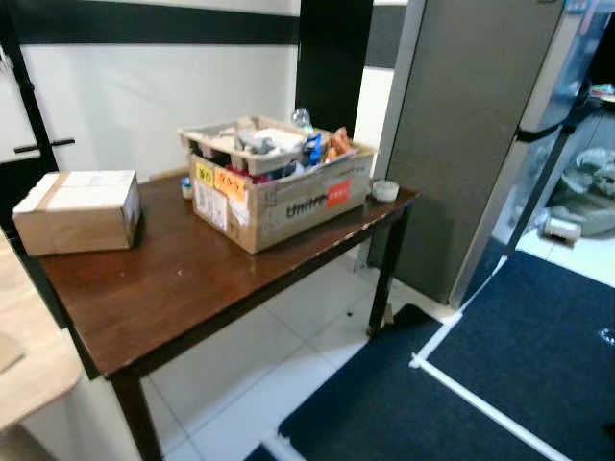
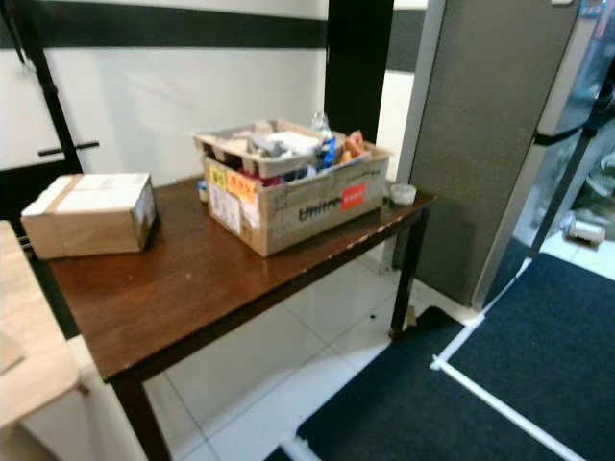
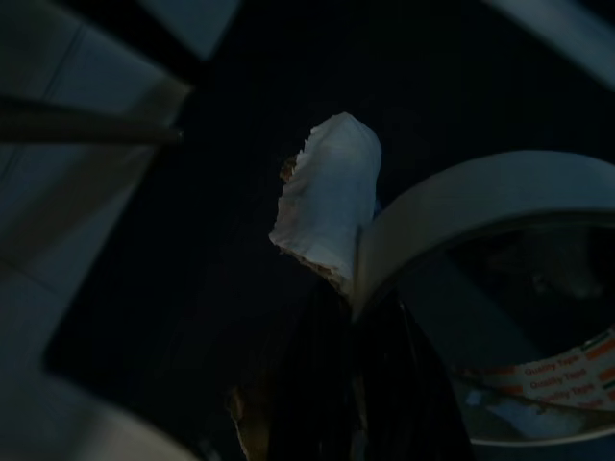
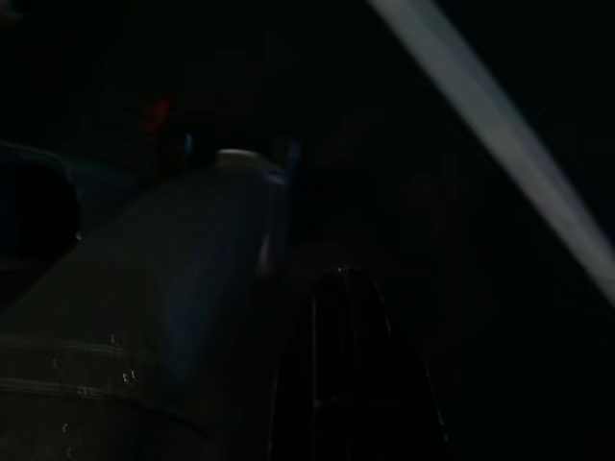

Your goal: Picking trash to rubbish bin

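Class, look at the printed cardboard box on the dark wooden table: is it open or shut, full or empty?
Open and full. The printed cardboard box has no closed top, and packets and a tray-like insert rise above its rim on the table.

- A dark brown wooden table (image 1: 192, 279) stands on a white tiled floor (image 1: 288, 355).
- A closed, taped cardboard box (image 1: 79, 211) sits at the table's left end.
- A small white cup (image 1: 385, 190) rests near the table's far right corner.
- A grey partition panel (image 1: 471, 134) stands just beyond that corner.
- A dark blue carpet (image 1: 500, 375) crossed by a strip of white tape (image 1: 480, 403) covers the floor on the right.
- A light wooden surface (image 1: 24, 355) adjoins the table on the left.
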Robot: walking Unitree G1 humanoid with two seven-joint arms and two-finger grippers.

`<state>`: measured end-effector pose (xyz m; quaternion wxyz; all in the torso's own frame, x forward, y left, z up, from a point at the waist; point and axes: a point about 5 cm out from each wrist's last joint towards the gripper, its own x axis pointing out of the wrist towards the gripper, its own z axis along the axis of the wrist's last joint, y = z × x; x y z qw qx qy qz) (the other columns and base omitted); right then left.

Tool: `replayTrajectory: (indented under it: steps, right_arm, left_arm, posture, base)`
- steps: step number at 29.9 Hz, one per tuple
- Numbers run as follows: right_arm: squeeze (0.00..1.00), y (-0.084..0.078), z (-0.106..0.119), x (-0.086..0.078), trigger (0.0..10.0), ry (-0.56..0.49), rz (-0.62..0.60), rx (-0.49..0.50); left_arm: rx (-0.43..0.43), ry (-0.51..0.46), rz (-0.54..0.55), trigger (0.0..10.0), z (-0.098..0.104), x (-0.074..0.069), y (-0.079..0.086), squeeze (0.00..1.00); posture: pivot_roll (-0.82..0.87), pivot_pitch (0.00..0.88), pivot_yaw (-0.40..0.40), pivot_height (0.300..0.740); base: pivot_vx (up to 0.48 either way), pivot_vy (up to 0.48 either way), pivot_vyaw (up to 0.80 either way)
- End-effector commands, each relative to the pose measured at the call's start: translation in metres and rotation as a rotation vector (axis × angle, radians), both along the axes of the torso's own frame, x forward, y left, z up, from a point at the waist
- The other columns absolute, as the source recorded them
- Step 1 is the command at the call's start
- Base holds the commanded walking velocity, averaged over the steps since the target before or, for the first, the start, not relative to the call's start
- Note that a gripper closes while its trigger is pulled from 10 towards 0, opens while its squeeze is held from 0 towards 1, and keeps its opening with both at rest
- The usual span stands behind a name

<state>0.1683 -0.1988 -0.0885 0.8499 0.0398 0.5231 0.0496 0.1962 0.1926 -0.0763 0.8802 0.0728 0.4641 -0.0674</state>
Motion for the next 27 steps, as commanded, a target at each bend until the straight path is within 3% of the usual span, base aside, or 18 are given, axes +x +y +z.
replayTrajectory:
  steps: [1,23,27]
  right_arm:
    - [0.0,0.0014,-0.0023,-0.0047,10.0,0.016,-0.006,0.008]
    - [0.0,0.0023,-0.0012,-0.002,10.0,0.005,-0.003,0.007]
    - [0.0,0.0022,-0.0013,-0.0022,10.0,0.004,0.0,0.007]
  left_arm:
    - [0.001,0.028,-0.005,10.0,-0.0032,-0.0057,-0.0006,0.0]
    - [-0.003,0.014,-0.013,10.0,0.0003,0.0015,-0.0041,0.0]
    - [-0.001,0.032,0.031,10.0,-0.0006,0.0007,-0.0033,0.0]
  posture:
    - [-0.09,0.105,-0.057,0.74]
    - [-0.1,0.105,-0.043,0.74]
    - [-0.1,0.102,-0.044,0.74]
  base:
    - [0.0,-0.424,0.0]
    - [0.0,-0.44,0.0]
    - [0.0,0.24,0.0]
